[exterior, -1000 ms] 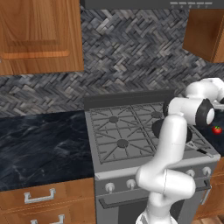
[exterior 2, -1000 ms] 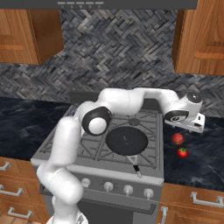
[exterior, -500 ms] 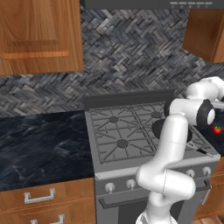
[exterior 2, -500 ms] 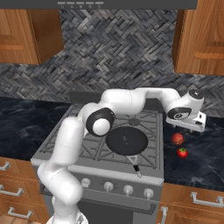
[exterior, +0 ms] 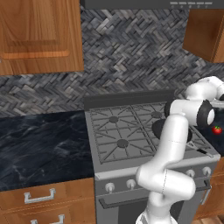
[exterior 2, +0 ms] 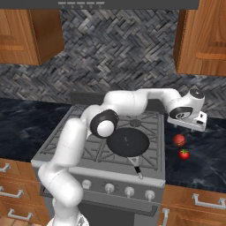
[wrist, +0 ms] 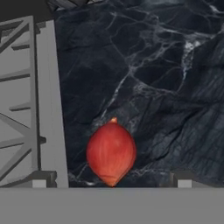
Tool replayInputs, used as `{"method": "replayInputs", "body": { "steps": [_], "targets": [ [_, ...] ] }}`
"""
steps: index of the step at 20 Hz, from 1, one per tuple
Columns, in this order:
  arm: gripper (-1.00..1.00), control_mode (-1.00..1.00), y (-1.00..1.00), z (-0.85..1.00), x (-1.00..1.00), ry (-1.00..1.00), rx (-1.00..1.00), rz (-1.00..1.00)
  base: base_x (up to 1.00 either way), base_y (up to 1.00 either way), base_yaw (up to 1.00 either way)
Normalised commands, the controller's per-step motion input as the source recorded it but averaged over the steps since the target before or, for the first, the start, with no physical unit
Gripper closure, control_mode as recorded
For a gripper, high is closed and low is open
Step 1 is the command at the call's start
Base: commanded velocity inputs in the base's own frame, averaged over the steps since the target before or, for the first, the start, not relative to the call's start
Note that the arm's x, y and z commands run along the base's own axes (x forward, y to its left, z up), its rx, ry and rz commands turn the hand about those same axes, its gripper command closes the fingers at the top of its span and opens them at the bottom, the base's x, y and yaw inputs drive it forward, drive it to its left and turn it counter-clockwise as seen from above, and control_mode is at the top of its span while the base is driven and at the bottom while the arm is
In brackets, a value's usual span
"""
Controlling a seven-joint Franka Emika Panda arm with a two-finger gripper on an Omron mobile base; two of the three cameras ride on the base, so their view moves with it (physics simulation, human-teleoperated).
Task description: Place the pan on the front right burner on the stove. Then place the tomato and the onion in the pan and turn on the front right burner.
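On the grey metal gas stove [exterior 2: 57,150], the round, shallow black frying pan [exterior 2: 128,143] sits on the front right burner, handle pointing forward. Right of it, on the dark marble counter [exterior 2: 203,154], lies the bright red, green-topped tomato [exterior 2: 184,154]. Just behind it rests the dull red-brown onion [wrist: 111,152], with the two-finger gripper [wrist: 111,183] hovering above, spread wide and empty.

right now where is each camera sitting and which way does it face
Left base view: behind the arm to its left, looking forward and down over the stove; white arm rises at lower right, tomato at the edge.
Right base view: behind to the right, facing the pan on the stove; arm rises lower left, open gripper above the onion.
Hand view: on the hand, looking down at the onion on the dark counter.
Shared: both base views show the stove and tomato.
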Motion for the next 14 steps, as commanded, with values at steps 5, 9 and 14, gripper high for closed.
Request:
{"method": "replayInputs", "body": {
  "steps": [5, 9, 14],
  "targets": [
    [-1.00, -1.00, 0.00, -0.16, 0.13, 0.03, 0.00, 0.00, 0.00, 0.00, 0.00],
    [-1.00, -1.00, 0.00, -0.18, 0.06, 0.05, 0.00, 0.00, 0.00, 0.00, 0.00],
    [-1.00, -1.00, 0.00, -0.17, 0.03, 0.05, 0.00, 0.00, 0.00, 0.00, 0.00]
  ]
}}
